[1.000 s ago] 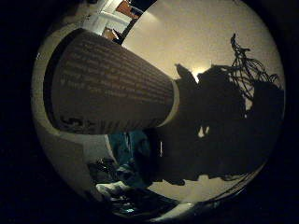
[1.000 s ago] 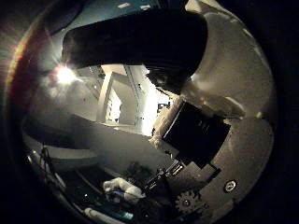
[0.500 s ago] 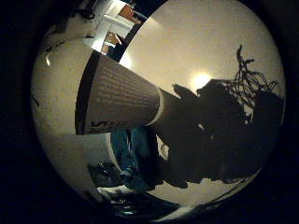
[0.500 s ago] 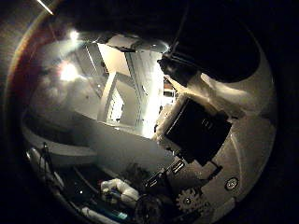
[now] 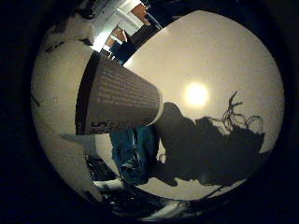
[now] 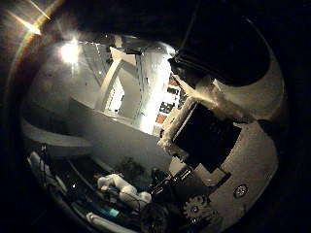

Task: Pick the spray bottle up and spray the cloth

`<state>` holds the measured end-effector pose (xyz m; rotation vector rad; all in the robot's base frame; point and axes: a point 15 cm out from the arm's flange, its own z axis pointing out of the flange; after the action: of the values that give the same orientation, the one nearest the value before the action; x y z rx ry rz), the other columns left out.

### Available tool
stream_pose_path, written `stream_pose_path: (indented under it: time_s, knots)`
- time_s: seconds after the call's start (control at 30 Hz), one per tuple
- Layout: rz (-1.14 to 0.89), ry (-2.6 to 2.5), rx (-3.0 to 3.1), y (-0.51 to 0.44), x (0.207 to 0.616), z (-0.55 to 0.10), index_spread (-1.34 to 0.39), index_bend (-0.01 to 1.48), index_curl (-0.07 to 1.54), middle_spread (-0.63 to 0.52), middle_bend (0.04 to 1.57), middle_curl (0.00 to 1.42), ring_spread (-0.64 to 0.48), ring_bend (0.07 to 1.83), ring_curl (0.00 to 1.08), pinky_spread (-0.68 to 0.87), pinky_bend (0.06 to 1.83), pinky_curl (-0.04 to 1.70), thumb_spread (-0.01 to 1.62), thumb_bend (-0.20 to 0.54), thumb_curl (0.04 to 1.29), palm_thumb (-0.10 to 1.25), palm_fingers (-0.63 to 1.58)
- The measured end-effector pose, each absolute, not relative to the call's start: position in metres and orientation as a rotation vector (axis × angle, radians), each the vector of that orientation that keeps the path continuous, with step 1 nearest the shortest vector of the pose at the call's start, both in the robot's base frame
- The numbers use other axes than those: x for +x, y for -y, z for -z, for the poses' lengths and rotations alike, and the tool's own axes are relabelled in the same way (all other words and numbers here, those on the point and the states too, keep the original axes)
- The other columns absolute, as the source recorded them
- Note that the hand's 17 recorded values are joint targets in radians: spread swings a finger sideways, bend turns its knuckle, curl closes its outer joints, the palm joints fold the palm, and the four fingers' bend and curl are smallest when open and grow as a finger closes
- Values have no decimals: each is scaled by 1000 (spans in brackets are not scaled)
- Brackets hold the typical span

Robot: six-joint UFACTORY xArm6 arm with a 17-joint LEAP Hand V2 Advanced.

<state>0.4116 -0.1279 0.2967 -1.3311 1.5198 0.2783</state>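
Swinging further round since a moment ago, I'm gripping the spray bottle [image 5: 117, 100] tight against my palm, hand [image 6: 218, 145] curled on it, bringing it over the blue cloth [image 5: 135, 154] lying on the table [image 5: 219, 60] below.

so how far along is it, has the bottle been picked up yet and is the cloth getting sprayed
The pick-up looks done: the spray bottle fills much of the little finger side view, close against the palm and seemingly lifted above the pale table, where its shadow falls. The hand shows beside it in the thumb side view. The blue cloth lies on the table beyond the bottle. Left: the spraying itself; no mist shows, and I can't tell if the cloth is wet.
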Motion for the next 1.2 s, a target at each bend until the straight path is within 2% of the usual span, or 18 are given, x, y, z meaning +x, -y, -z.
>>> stream_pose_path:
  time_s: [0.4,0.6,0.97,1.2]
  knots:
    - [-246,-1616,-1827,91,382,-335,-167,1210,790,-108,1388,737,-209,1371,764,-177,1435,719,1078,-12,612,1072,1151]
    - [-208,-1705,-2174,70,383,-349,-165,1216,781,-108,1396,732,-209,1371,764,-179,1419,743,1088,-13,608,1060,1151]
    - [-23,-1828,-2734,10,400,-329,-164,1227,771,-108,1400,727,-208,1371,763,-182,1399,776,1110,-12,602,1046,1151]
    - [15,-1903,-2916,-25,404,-309,-165,1227,766,-108,1403,725,-208,1373,764,-184,1391,790,1115,-12,599,1050,1149]
